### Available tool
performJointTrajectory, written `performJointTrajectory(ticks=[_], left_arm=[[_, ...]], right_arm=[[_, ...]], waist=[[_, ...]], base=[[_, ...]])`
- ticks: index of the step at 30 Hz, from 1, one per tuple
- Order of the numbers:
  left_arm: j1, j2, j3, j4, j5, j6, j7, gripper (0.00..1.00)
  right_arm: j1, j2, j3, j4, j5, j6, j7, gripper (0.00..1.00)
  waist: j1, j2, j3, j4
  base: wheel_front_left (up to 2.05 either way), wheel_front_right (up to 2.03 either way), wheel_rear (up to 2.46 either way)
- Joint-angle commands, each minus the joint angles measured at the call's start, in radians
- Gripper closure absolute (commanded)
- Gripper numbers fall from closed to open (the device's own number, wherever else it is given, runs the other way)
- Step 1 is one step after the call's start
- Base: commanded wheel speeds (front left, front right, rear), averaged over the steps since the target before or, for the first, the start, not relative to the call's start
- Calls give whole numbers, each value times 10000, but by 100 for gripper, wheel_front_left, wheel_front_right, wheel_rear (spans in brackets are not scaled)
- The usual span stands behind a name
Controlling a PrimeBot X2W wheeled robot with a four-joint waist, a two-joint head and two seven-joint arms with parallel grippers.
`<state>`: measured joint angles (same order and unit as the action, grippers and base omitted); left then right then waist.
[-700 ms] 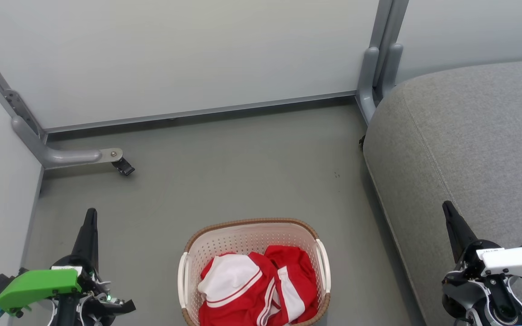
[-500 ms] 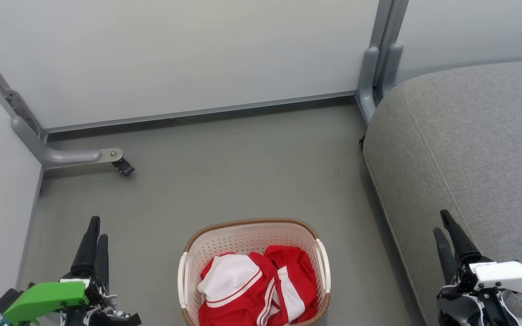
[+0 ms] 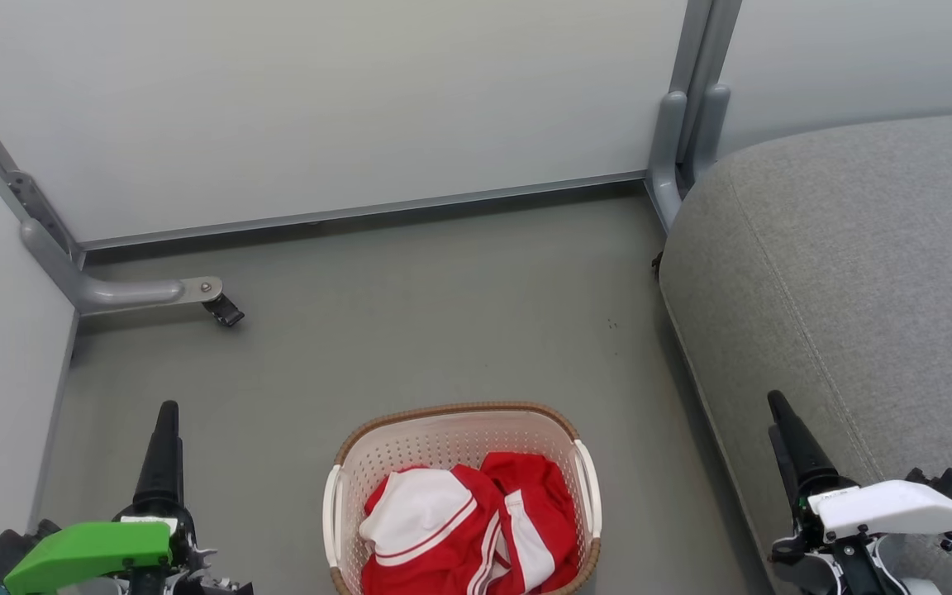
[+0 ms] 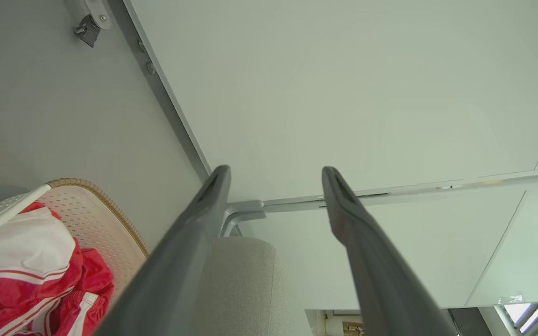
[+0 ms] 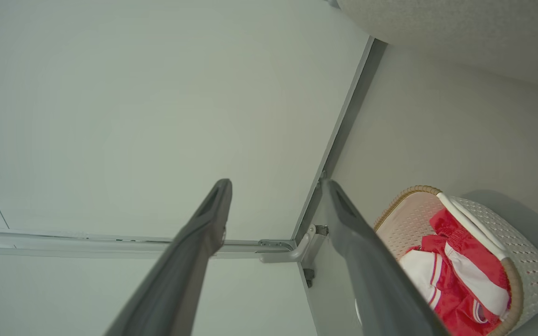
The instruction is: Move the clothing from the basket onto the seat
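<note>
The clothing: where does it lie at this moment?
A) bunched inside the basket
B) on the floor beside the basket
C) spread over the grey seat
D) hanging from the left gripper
A: the red and white clothing lies bunched inside the basket, which stands on the floor beside the seat; the left gripper and right gripper are open and apart from it.

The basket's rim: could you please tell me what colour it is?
Brown, woven-look rim on the cream-white basket; best in the head view.
</note>
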<state>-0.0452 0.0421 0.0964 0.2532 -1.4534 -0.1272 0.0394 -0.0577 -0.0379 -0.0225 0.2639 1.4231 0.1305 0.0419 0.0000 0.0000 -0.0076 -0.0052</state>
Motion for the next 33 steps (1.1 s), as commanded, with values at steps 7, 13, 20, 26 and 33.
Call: performJointTrajectory(ticks=[7, 13, 20, 26, 33], left_arm=[[136, 61, 34, -520, 1518, -15, -374, 0], [279, 66, -34, -741, 2630, -18, -616, 0], [389, 71, -123, -962, 4003, 83, -866, 0], [521, 76, -249, -1065, 5033, 281, -1073, 0], [669, 81, -413, -1247, 6174, 500, -1308, 0]], right_arm=[[73, -74, 290, -337, -1802, 2, -388, 0], [137, -81, 455, -528, -3069, 2, -625, 0], [210, -89, 541, -694, -4298, 2, -883, 0], [256, -96, 534, -840, -5326, 3, -1090, 0], [300, -100, 742, -988, -6556, 3, -1325, 0]], waist=[[0, 0, -28, -21], [0, 0, -34, -42], [0, 0, -14, -47], [0, 0, 1, -52], [0, 0, 24, -56]], base=[[0, 0, 0], [0, 0, 0], [0, 0, 0], [0, 0, 0], [0, 0, 0]])
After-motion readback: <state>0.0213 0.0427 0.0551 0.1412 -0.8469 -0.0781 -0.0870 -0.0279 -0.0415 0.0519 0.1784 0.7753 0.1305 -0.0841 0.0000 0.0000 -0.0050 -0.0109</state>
